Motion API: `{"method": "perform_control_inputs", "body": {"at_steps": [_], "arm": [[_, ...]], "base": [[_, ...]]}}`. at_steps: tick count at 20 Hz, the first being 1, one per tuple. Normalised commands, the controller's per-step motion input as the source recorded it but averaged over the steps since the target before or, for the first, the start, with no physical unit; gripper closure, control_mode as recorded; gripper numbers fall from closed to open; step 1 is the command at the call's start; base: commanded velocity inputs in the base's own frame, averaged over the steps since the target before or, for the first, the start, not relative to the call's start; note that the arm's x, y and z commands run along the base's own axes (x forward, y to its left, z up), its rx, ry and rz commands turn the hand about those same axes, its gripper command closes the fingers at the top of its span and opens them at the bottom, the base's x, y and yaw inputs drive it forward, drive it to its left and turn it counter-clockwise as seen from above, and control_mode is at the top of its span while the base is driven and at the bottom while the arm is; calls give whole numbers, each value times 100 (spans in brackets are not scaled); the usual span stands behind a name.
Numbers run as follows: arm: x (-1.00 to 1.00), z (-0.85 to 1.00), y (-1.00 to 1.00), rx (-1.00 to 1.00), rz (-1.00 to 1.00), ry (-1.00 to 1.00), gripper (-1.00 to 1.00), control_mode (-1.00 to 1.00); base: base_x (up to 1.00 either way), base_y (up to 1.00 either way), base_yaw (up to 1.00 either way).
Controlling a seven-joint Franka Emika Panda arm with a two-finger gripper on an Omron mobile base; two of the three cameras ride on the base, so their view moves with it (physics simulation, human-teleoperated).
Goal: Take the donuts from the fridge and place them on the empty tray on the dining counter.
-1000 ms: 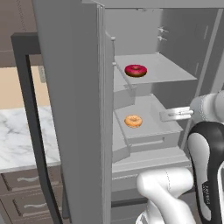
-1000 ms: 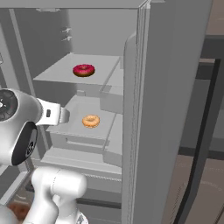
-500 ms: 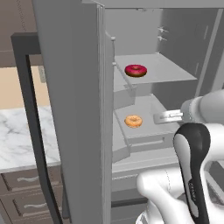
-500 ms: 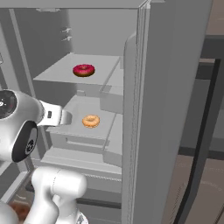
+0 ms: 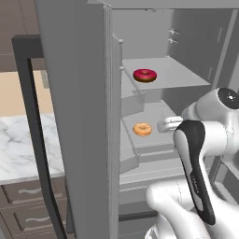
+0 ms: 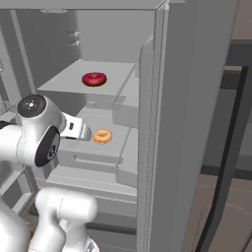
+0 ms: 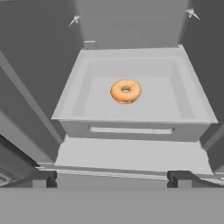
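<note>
Tall grey fridge point(image 5: 74, 93) stands door-open: dark pink-red iced ring donut point(image 5: 144, 74) on its upper pale grey shelf, orange-tan glazed ring donut point(image 7: 125, 91) flat in the shallow grey bin point(image 7: 192, 105) below, two-finger gripper point(image 7: 113, 178) just outside that bin, jaws spread wide, holding nothing.

marble worktop point(image 5: 18, 144) | over brown drawers point(image 5: 28, 219) | tan wall point(image 5: 14, 95) behind

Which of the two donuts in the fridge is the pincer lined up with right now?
The orange-tan glazed donut on the lower shelf: it sits straight ahead of the open pincer. The pink-iced donut lies on the shelf above.
</note>
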Motion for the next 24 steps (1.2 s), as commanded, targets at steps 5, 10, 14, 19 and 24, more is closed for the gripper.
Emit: {"method": "perform_control_inputs", "body": {"at_steps": [5, 10, 14, 19, 24], "arm": [[31, -42, 0, -1, 0, -5, -100, -100], [20, -28, 0, 0, 0, -11, -100, -100], [33, -15, 5, 0, 0, -1, -100, -100], [43, -25, 19, 0, 0, 0, -100, -100], [40, -41, 16, 0, 0, 0, -100, -100]], "base": [[0, 0, 0], [0, 0, 0], [0, 0, 0], [0, 0, 0], [0, 0, 0]]}}
